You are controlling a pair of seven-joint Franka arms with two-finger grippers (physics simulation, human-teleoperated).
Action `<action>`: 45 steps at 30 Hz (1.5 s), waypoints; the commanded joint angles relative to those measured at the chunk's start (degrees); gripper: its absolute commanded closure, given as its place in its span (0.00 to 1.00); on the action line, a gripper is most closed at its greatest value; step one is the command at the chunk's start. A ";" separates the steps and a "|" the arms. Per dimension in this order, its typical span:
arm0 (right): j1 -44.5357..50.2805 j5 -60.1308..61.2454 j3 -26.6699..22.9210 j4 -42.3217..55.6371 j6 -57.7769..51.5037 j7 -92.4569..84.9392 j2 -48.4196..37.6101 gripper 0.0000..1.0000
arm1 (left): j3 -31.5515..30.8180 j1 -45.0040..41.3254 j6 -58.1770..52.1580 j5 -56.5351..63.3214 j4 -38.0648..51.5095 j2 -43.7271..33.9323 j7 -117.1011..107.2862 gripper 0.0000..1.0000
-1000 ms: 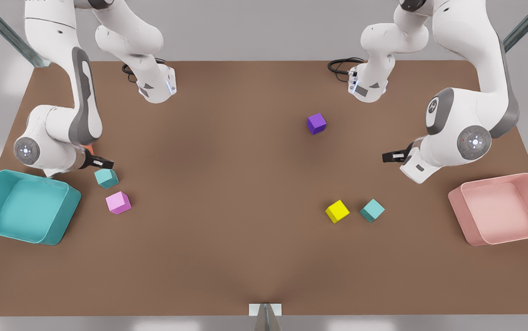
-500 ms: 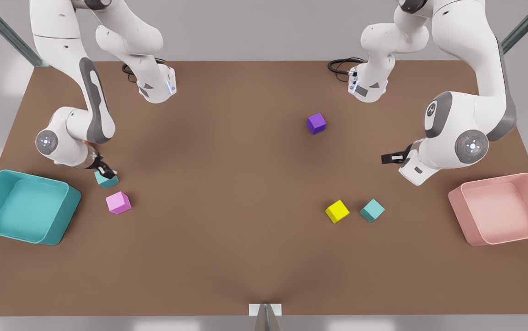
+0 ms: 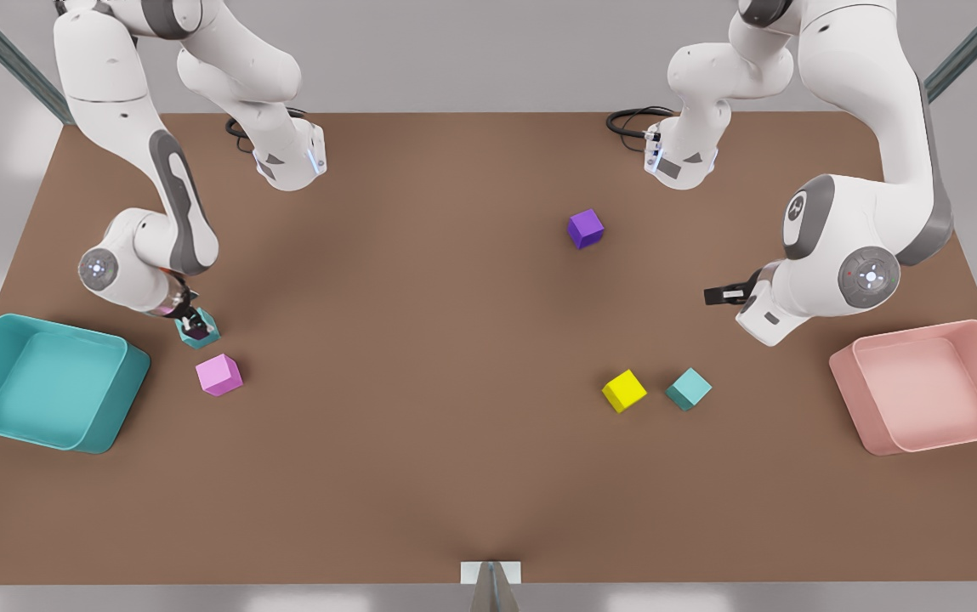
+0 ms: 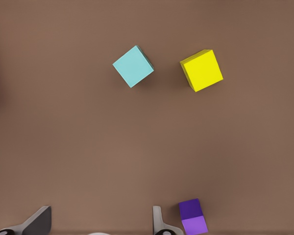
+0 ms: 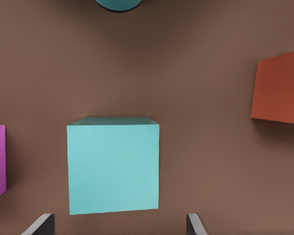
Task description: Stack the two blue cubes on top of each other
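Note:
One blue cube (image 3: 207, 337) lies at the front view's left, next to a pink cube (image 3: 218, 375). My right gripper (image 3: 192, 323) hangs straight down over it, open. In the right wrist view this cube (image 5: 112, 165) lies just ahead of the two spread fingertips (image 5: 43, 224), not touched. The other blue cube (image 3: 688, 388) lies at the front view's right beside a yellow cube (image 3: 624, 390). My left gripper (image 3: 722, 294) is open and hovers well above and behind that pair. The left wrist view has that blue cube (image 4: 133, 66) and the yellow one (image 4: 201, 70) far ahead.
A teal tray (image 3: 118, 399) stands at the front view's left edge and a pink tray (image 3: 845, 365) at its right edge. A purple cube (image 3: 585, 229) sits mid-table toward the back. An orange cube (image 5: 279, 93) lies close beside the right gripper's cube.
My right gripper swung from level to pointing down and dropped onto the left-hand blue cube. The left arm crept slightly toward the front view's left.

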 commanded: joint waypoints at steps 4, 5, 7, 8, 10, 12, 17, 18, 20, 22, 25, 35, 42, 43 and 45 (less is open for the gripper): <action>0.01 0.31 0.02 0.14 1.94 7.92 1.09 0.00 | -0.02 0.00 0.05 0.03 0.02 0.87 -0.09 0.00; 0.01 0.39 0.02 0.22 2.29 7.84 1.18 0.00 | -0.11 -0.08 0.31 0.03 0.02 1.49 -0.17 0.00; 0.01 0.39 0.02 0.31 2.38 7.93 1.62 0.00 | -0.28 -0.87 3.04 0.21 0.20 4.21 -1.49 0.00; 0.01 0.39 0.02 0.58 2.47 7.93 2.06 0.00 | -0.55 -2.19 5.67 0.30 0.37 5.62 -7.72 0.00; 0.01 0.39 0.02 1.10 3.08 7.93 3.02 0.00 | -0.55 -3.69 7.70 0.21 5.73 12.38 -22.76 0.00; 0.01 0.39 0.02 1.72 3.34 7.84 3.90 0.00 | -1.95 -5.70 6.30 0.03 6.26 13.09 -22.94 0.00; -0.08 0.39 0.02 3.83 4.49 7.49 7.50 0.00 | -1.86 -5.97 6.82 2.85 6.44 15.55 -22.06 0.00; -0.17 0.39 0.02 3.83 4.58 7.40 7.51 0.00 | -2.13 -6.94 8.92 2.84 6.44 15.90 -22.32 0.00; -0.34 0.39 0.02 4.27 4.58 7.22 7.68 0.00 | -1.86 -5.02 10.07 2.93 6.61 16.26 -21.97 0.00; -0.96 0.31 0.11 4.79 4.58 7.13 8.29 0.00 | -2.13 -3.86 21.72 1.97 -2.31 11.71 -22.15 0.00; -1.05 0.31 0.11 5.59 4.58 7.13 9.26 0.00 | 6.57 -5.36 26.07 -0.58 -11.58 4.48 -25.57 0.00; -1.84 3.21 0.11 6.38 4.22 3.71 9.70 0.28 | 6.48 -8.43 50.68 -6.47 -19.05 5.88 -26.72 0.00; -0.96 4.61 0.81 6.81 -10.27 3.53 -0.31 0.27 | 7.19 -7.56 50.77 -6.30 -18.44 11.42 -27.07 0.00; -0.69 4.88 1.34 9.35 -16.58 3.71 -2.07 0.27 | 7.19 -7.55 50.94 -6.21 -18.35 12.38 -26.98 0.00; 2.46 4.96 2.31 15.51 -23.71 4.06 -2.95 0.27 | 7.71 -7.55 50.94 -6.29 -18.35 12.65 -27.07 0.00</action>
